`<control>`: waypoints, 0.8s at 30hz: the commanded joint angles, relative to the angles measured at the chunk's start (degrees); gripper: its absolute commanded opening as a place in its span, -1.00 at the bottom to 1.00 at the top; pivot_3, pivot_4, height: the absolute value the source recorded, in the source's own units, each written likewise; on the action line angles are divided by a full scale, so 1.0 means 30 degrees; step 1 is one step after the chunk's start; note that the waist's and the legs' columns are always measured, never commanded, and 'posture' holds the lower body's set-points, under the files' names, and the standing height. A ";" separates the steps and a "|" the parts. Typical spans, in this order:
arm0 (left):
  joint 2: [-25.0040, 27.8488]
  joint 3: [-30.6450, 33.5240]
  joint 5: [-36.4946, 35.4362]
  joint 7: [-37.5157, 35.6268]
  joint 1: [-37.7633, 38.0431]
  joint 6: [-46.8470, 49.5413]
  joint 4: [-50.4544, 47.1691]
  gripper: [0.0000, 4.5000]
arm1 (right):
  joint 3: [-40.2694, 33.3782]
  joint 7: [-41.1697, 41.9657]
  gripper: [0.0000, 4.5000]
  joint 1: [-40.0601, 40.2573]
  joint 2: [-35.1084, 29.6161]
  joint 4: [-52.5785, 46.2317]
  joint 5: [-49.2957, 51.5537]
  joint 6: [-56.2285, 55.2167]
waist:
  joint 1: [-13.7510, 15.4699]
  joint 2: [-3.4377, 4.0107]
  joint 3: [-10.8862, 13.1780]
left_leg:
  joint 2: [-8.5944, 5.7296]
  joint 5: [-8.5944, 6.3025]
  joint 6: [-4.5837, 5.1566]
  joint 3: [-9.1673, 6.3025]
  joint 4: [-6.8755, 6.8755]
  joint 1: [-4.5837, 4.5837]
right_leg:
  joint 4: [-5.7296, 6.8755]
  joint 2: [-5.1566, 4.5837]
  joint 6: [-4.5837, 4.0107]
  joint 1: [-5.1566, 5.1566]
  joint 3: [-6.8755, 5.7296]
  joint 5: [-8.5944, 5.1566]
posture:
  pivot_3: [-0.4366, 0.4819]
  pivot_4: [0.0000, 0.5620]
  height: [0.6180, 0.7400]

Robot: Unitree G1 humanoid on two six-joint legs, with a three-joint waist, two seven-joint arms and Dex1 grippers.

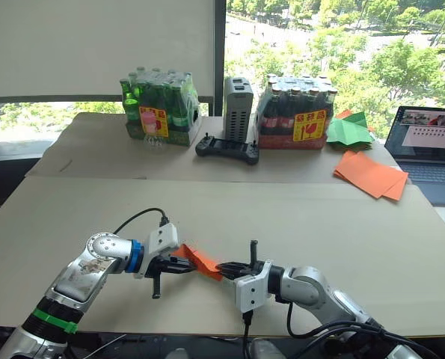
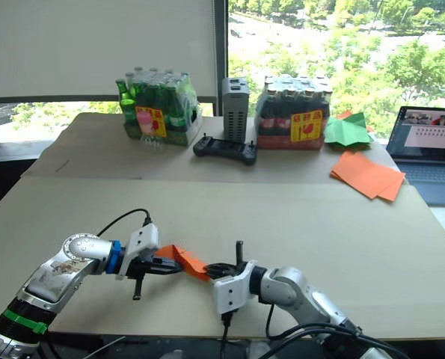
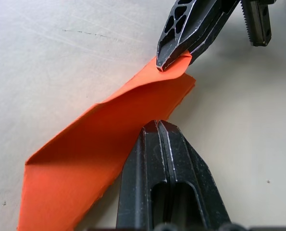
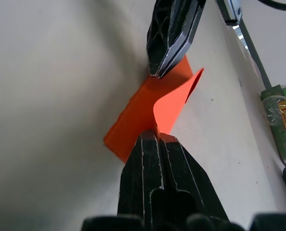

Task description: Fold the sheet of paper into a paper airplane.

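From the head views, the folded sheet of paper [image 1: 201, 260] is partly hidden between the two grippers near the front edge of the tan table [image 1: 342, 224]. Behind it stand two bottle packs [image 1: 159, 111], a black controller [image 1: 227, 149], a pile of orange sheets [image 1: 370, 175], a green paper shape [image 1: 347, 130] and a laptop [image 1: 430, 146] cut off at the right. Both forearms reach inward toward each other.

In the left wrist view, the left gripper [image 3: 158, 129] rests closed against the paper's edge.

In the right wrist view, the right gripper [image 4: 156, 136] is clamped on the opposite end.
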 commanded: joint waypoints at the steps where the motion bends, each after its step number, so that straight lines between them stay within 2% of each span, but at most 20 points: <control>1: 0.0537 0.1154 -0.0621 -0.0033 0.0291 0.0104 -0.0339 -1.00 | 0.0222 0.0466 -0.99 0.0003 -0.0180 0.0348 -0.0933 -0.0153 | 0.0000 0.0000 0.0000 | 0.0000 0.0000 0.0000 -0.0001 0.0000 0.0013 | 0.0000 0.0000 -0.0001 0.0010 0.0000 0.0000 | -0.05 -0.47 0.88; 6: 0.1089 0.2694 -0.2134 -0.0076 0.0049 0.1526 -0.1250 -1.00 | 0.0255 0.1550 -0.99 -0.0107 -0.0064 0.0620 -0.1001 0.0792 | 0.0032 -0.0009 -0.0005 | -0.0002 0.0000 0.0000 0.0000 0.0000 0.0070 | -0.0002 -0.0003 0.0002 0.0074 -0.0001 -0.0002 | -0.05 -0.47 0.88; 10: 0.0997 0.3910 -0.3613 0.0206 -0.1566 0.2802 -0.1193 -1.00 | 0.0328 0.2227 -0.99 -0.0189 -0.0109 0.0576 -0.1172 0.1063 | 0.0095 -0.0013 -0.0008 | -0.0002 0.0000 0.0000 -0.0004 0.0000 0.0071 | 0.0001 -0.0002 0.0002 0.0075 -0.0004 -0.0002 | -0.05 -0.47 0.88; 13: 0.0301 0.2840 -0.2852 0.0604 -0.1932 0.2281 -0.0753 -1.00 | 0.0281 0.2460 -0.99 -0.0250 -0.0045 0.0511 -0.1154 0.1234 | 0.0079 -0.0009 -0.0011 | -0.0011 0.0000 0.0000 0.0003 0.0000 0.0084 | -0.0006 -0.0009 0.0003 0.0096 0.0002 -0.0002 | -0.05 -0.47 0.88; 17: -0.0252 0.0942 -0.1289 0.0619 -0.0986 0.0805 -0.0273 -1.00 | 0.0209 0.2663 -0.99 -0.0261 0.0058 0.0368 -0.1153 0.1551 | 0.0065 -0.0010 -0.0011 | -0.0013 0.0000 0.0001 0.0013 0.0000 0.0093 | -0.0003 -0.0013 0.0005 0.0097 0.0015 -0.0004 | -0.05 -0.47 0.88; 24: -0.0422 0.0074 0.0146 0.0740 -0.0332 -0.0916 0.1101 -1.00 | -0.0113 0.3334 -0.99 -0.0239 0.0305 -0.0324 -0.0492 0.2583 | 0.0100 -0.0009 -0.0011 | -0.0012 0.0000 0.0000 0.0009 0.0000 0.0090 | 0.0005 -0.0010 0.0000 0.0089 0.0011 -0.0001 | -0.05 -0.47 0.88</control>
